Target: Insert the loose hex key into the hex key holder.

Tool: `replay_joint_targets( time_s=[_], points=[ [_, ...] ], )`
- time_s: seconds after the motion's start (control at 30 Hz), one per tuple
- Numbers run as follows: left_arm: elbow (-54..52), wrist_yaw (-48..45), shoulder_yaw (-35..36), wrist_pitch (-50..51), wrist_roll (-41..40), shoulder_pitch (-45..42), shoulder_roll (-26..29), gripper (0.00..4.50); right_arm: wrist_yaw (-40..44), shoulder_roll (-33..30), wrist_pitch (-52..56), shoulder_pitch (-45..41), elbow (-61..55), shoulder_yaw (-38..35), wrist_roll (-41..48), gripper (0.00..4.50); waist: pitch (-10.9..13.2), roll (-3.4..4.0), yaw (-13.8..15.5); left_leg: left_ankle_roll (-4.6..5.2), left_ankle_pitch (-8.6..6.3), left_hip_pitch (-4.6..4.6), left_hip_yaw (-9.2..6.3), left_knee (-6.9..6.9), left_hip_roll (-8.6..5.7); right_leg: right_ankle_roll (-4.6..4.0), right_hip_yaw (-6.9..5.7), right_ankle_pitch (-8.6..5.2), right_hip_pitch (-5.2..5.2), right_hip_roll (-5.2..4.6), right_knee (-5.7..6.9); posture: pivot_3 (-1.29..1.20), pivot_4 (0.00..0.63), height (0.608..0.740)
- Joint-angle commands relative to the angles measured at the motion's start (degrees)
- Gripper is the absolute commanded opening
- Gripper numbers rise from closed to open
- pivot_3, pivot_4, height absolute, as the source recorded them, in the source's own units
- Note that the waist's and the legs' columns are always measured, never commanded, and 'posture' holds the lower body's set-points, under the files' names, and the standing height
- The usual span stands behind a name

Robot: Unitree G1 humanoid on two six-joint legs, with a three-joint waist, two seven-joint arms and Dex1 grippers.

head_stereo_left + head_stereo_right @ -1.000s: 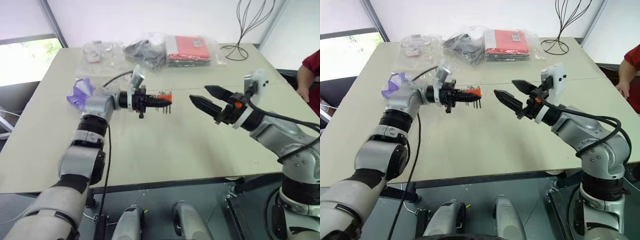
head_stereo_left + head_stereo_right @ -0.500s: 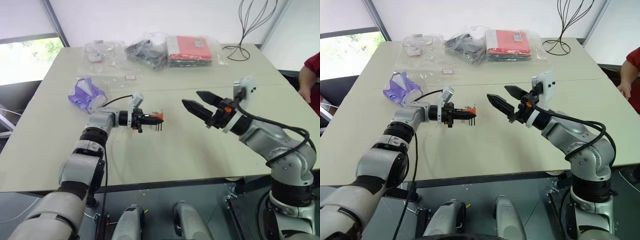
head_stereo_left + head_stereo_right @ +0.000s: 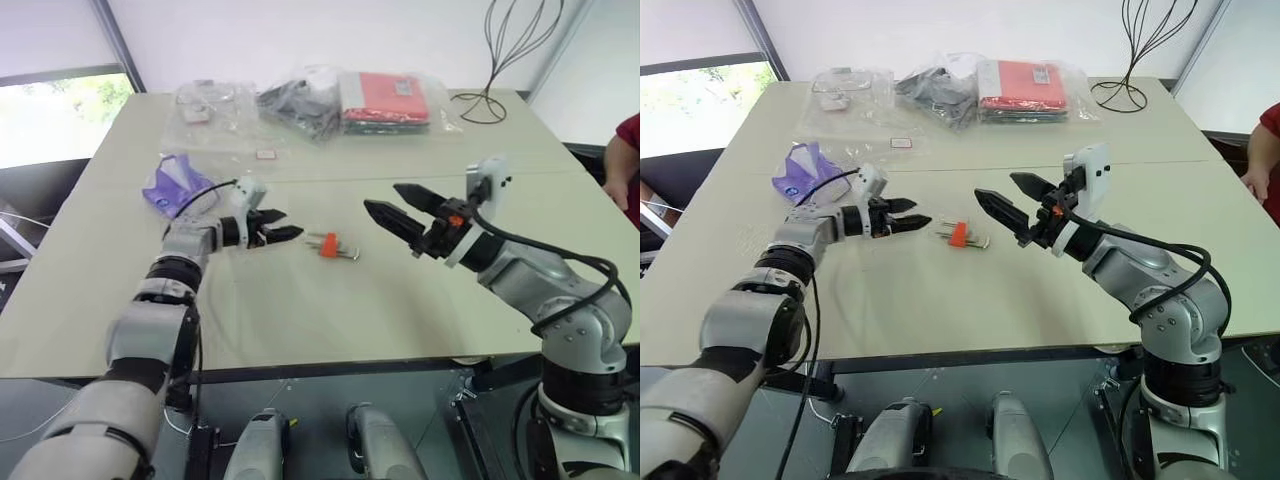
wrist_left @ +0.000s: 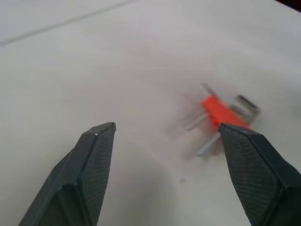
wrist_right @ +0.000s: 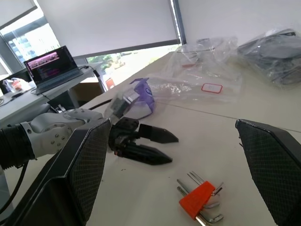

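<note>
The holder [image 3: 327,245] lies flat on the table [image 3: 300,300], one orange-red block with metal keys sticking out of both sides, between the two grippers and touching neither. In the right wrist view about four thin keys can be counted fanning from its far side, and several bent key [image 5: 210,217] ends show at its near side; whether one of them is the loose key seated in the block cannot be told. The left gripper [image 3: 280,228] hovers low over the table just beside the holder, its two black fingers spread apart and empty, tips pointing toward the block. The right gripper [image 3: 397,205] hangs higher, above the table on the holder's other side, its two fingers spread wide and holding nothing. One purple pouch [image 3: 172,186] lies behind the left arm. Toward the far edge sit several clear plastic bags, one holding a red pack [image 3: 385,97] and one holding dark items [image 3: 300,100]. One wire stand [image 3: 490,60] rises at the far corner. A person's arm [image 3: 622,160] shows at the right edge.
</note>
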Motion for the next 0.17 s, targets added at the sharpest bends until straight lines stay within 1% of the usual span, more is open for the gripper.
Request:
replay_joint_targets(
  time_s=[0.03, 0.13, 0.17],
  points=[
    [-1.5, 0.6, 3.0, -1.9, -1.5, -1.7, 1.4, 3.66, 0.1, -0.4, -1.2, -0.1, -2.0, -1.1, 0.4, 4.40, 0.0, 0.00, 0.0, 0.00, 0.00, 0.00, 0.01, 0.00, 0.00, 0.00, 0.00, 0.00, 0.00, -0.02, 0.00, 0.00, 0.150, 0.740],
    [-5.1, -1.9, 4.3, -1.3, -2.8, -0.3, 2.1, 3.66, 0.1, -0.5, -1.1, 0.3, -1.9, -1.2, 0.4, 4.40, 0.0, 0.00, 0.2, 0.00, 0.00, -0.01, 0.01, 0.00, -0.02, 0.00, -0.01, 0.00, 0.01, -0.02, -0.01, 0.00, 0.150, 0.740],
    [-6.3, -1.1, 4.5, -1.7, -2.8, 0.2, 2.2, 3.66, 0.2, -0.6, -1.1, 0.6, -1.9, -1.1, 0.2, 4.40, 0.0, 0.00, 0.2, 0.00, 0.00, -0.02, 0.02, 0.00, -0.02, 0.00, 0.00, 0.00, 0.01, -0.02, -0.02, 0.00, 0.150, 0.740]
  ],
)
